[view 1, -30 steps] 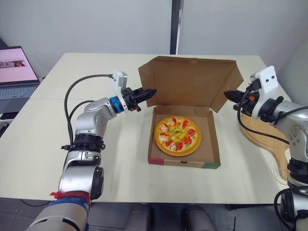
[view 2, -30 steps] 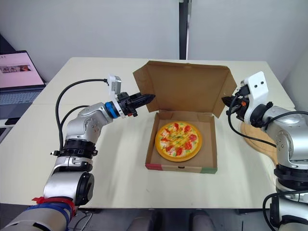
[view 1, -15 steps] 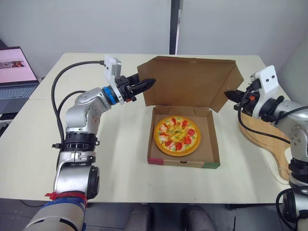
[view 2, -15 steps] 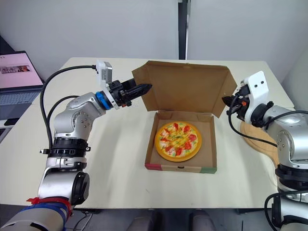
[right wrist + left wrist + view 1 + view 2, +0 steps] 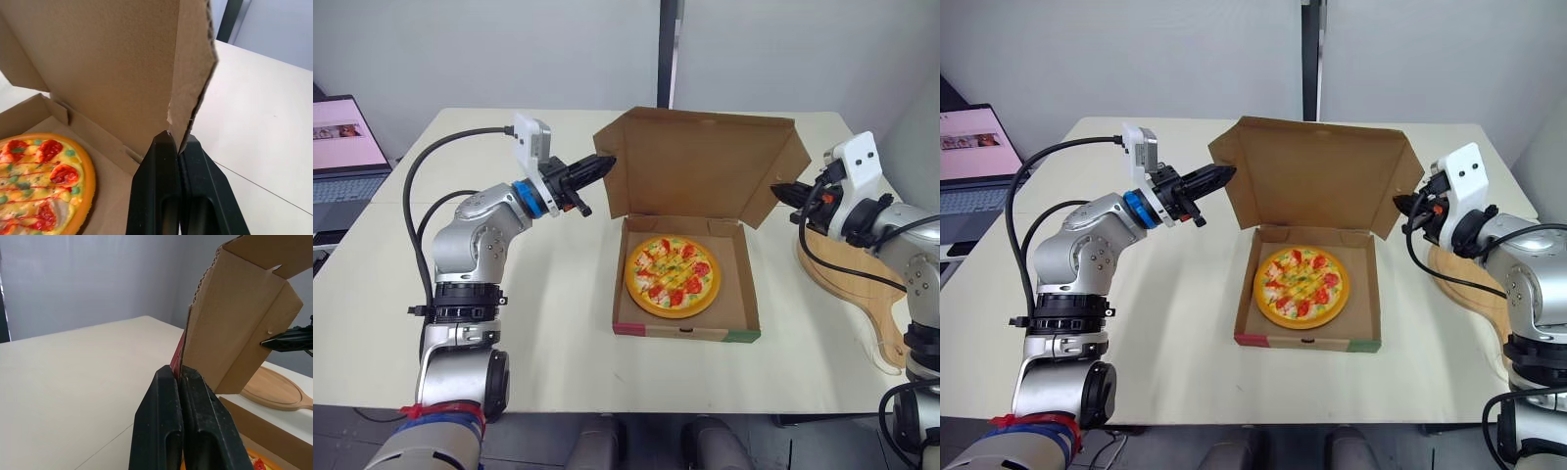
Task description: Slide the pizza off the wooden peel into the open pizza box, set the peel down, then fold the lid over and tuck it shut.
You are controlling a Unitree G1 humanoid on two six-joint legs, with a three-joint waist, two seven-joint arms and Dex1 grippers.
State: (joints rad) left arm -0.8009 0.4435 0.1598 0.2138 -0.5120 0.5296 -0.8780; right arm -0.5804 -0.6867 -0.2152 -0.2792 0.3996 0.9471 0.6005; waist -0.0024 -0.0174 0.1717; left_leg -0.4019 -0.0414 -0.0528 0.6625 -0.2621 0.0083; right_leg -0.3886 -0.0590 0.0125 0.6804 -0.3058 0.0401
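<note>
The pizza point(image 5: 672, 275) lies flat in the base of the open cardboard pizza box point(image 5: 744, 318). Its lid point(image 5: 700, 166) stands upright at the back, side flaps angled forward. My left gripper point(image 5: 607, 161) is shut on the edge of the lid's left flap point(image 5: 230, 323), which runs down between the fingertips in the left wrist view. My right gripper point(image 5: 775, 189) is shut on the outer edge of the right flap point(image 5: 193, 73). The wooden peel point(image 5: 847, 279) lies flat on the table to the right of the box, under my right arm.
An open laptop point(image 5: 347, 147) sits on a side table at the far left. The cream table point(image 5: 558, 323) has bare room in front of and left of the box. A dark wall seam point(image 5: 671, 54) rises behind the table.
My left gripper rose a little to the left flap's edge. The lid's top edge sits slightly higher. The right gripper has stayed put.
</note>
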